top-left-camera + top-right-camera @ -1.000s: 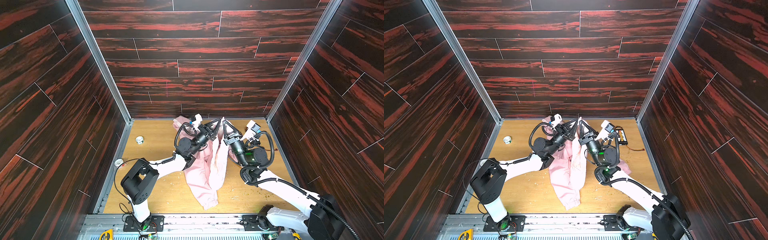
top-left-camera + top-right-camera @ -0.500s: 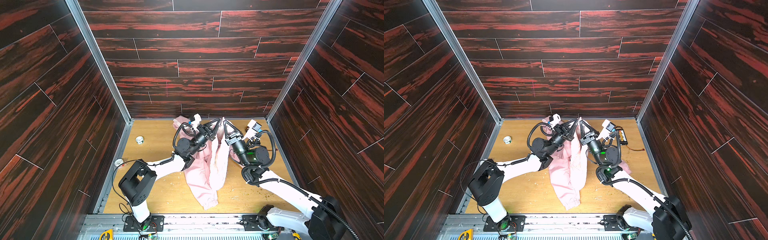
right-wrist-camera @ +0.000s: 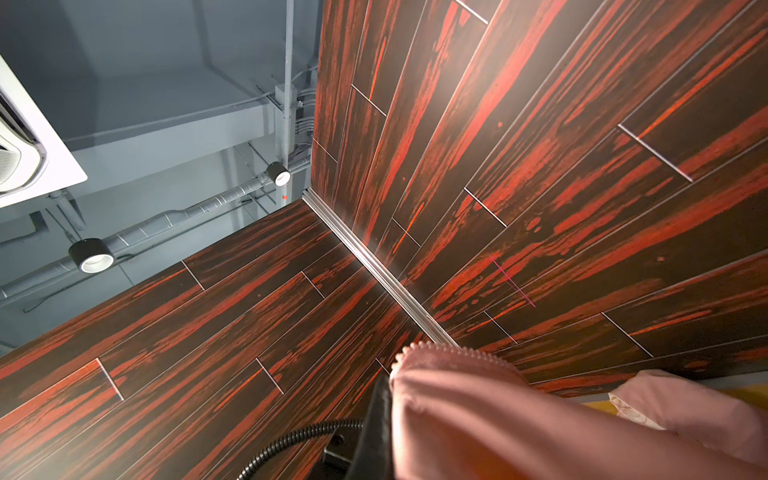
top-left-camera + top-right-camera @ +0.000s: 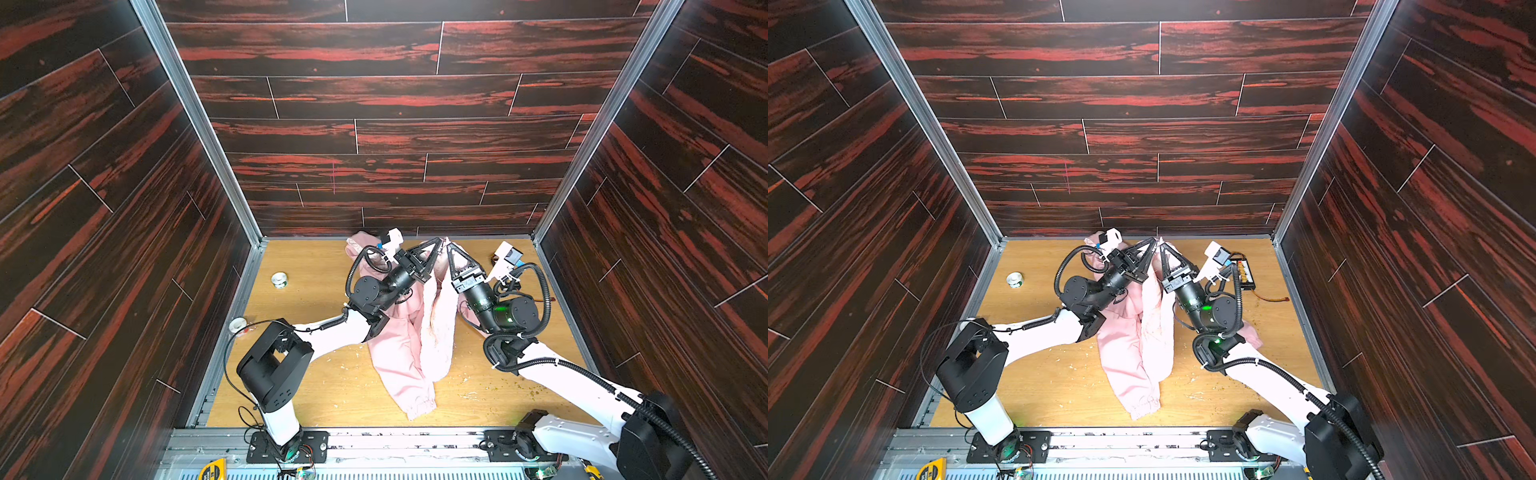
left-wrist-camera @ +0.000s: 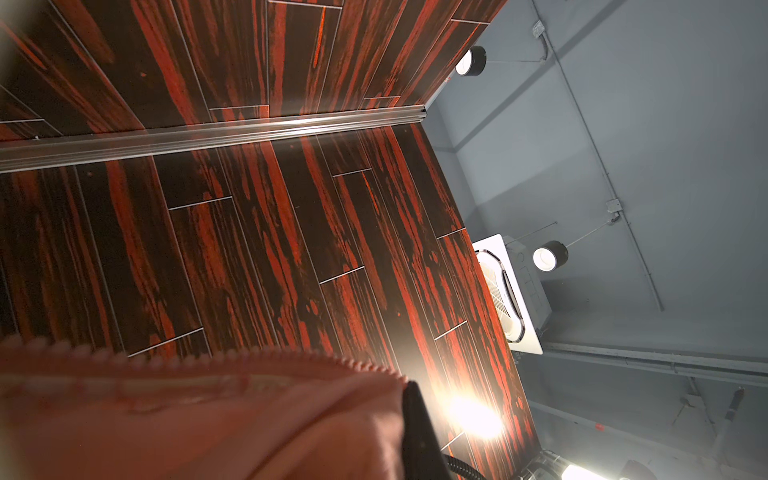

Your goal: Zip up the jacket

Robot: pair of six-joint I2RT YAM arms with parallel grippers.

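Your wooden tabletop (image 4: 316, 386) carries the jacket (image 4: 399, 357) (image 4: 1129, 361) down its middle. The pale pink cloth runs from the far edge, where it is lifted off the wood, to a gathered sleeve cuff (image 4: 420, 409) lying close to the near edge. A fold of the jacket also pokes out from under your right arm, toward the right edge (image 4: 1252, 334).

Your left gripper (image 4: 439, 242) (image 4: 1154, 242) and right gripper (image 4: 450, 247) (image 4: 1163, 247) meet tip to tip above the far edge, near its middle. Each has its jaws pressed together on the jacket's raised top edge, so the cloth hangs down from both.

Both wrist views look upward past the pinched fabric (image 5: 187, 424) (image 3: 498, 424). A row of zipper teeth (image 5: 361, 363) (image 3: 457, 351) runs along its edge, and it is not joined to another row there.

In a top view an orange and black device with loose wires (image 4: 1244, 270) sits in the far right corner. A small roll of tape (image 4: 279, 279) (image 4: 1015, 279) lies near the left edge, well apart from the jacket
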